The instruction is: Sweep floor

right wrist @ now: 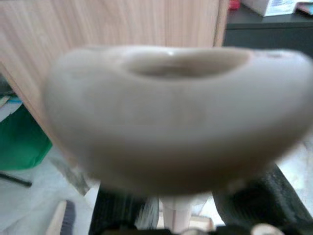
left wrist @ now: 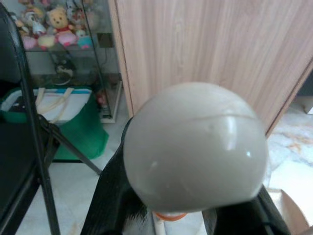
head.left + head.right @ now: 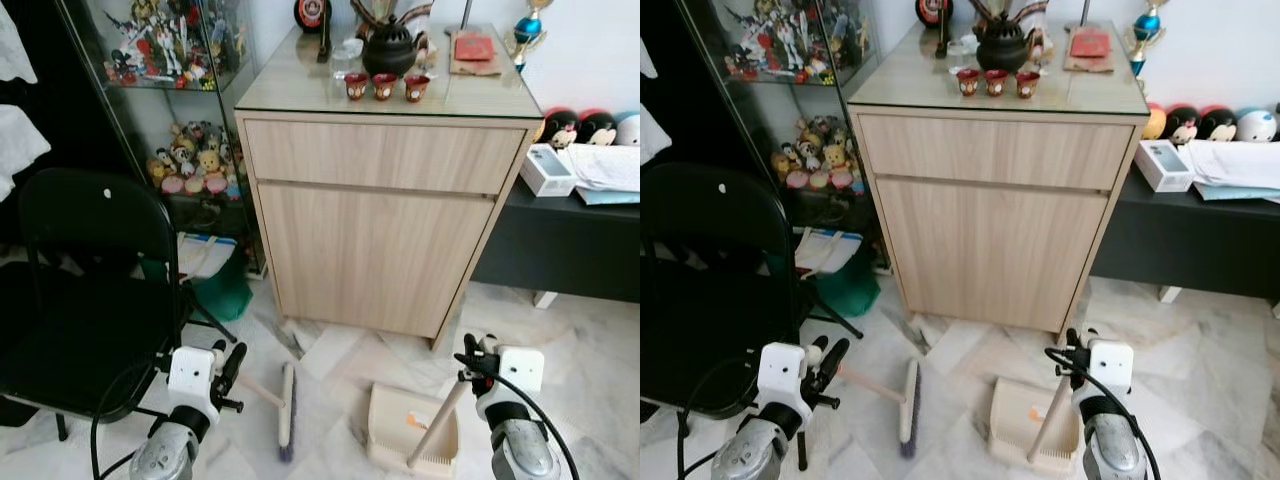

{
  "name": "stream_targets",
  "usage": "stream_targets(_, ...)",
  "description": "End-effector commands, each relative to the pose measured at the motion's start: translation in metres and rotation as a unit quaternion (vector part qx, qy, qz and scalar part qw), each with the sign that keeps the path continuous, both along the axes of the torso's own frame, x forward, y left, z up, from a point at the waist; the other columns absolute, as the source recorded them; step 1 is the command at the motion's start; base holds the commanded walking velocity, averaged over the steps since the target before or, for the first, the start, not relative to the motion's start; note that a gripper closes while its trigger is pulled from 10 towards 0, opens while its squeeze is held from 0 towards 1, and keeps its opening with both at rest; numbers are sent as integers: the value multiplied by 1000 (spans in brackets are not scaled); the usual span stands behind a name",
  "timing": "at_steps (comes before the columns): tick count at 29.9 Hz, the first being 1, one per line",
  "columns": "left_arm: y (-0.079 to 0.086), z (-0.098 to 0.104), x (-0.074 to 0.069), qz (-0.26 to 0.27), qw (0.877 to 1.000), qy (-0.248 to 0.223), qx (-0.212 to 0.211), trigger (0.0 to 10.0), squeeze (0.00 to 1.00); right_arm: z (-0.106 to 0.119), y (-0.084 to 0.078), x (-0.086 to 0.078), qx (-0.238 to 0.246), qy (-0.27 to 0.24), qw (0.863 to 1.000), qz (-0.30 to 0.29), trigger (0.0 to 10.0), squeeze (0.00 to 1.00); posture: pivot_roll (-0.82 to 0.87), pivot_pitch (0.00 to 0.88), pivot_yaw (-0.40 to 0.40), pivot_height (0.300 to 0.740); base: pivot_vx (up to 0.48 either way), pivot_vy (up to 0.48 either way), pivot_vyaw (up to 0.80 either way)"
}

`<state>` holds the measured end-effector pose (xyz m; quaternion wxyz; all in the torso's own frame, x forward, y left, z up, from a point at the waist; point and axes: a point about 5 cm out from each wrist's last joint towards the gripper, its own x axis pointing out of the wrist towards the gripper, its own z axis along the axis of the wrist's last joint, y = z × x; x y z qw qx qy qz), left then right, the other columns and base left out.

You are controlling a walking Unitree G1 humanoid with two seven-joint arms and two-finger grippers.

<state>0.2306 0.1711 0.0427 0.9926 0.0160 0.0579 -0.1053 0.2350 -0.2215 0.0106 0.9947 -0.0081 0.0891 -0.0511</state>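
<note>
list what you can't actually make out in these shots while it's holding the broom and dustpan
- Left wrist view: the broom handle's rounded end hides the left tool's grip and the floor beyond.
- Right wrist view: the blurred end of the dustpan handle hides the dustpan.
- Left eye view: dirt on the marble floor is too small to tell from the veining.
- Left eye view: the bottom edge cuts off both arms.

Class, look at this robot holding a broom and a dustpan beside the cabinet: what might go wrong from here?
1. The broom head lies near the wooden cabinet; a wide stroke may knock it.
2. The black folding chair stands close by the left end effector, so the handle could snag its legs.
3. The dustpan sits apart from the broom head, so debris may miss it.
</note>
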Motion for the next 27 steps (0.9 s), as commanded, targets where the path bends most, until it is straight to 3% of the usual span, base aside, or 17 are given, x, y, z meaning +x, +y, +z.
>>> stream_targets(1, 9, 0, -1, 11, 1000, 1, 6, 10000, 0, 10, 6, 10, -7, -22, 1000, 18, 10000, 0, -74, 0, 31, 740, 0, 0, 800)
stream_targets(27, 8, 3, 1, 1, 1000, -3, -7, 10000, 0, 10, 12, 14, 5, -20, 999, 31, 10000, 0, -64, 0, 31, 740, 0, 0, 800)
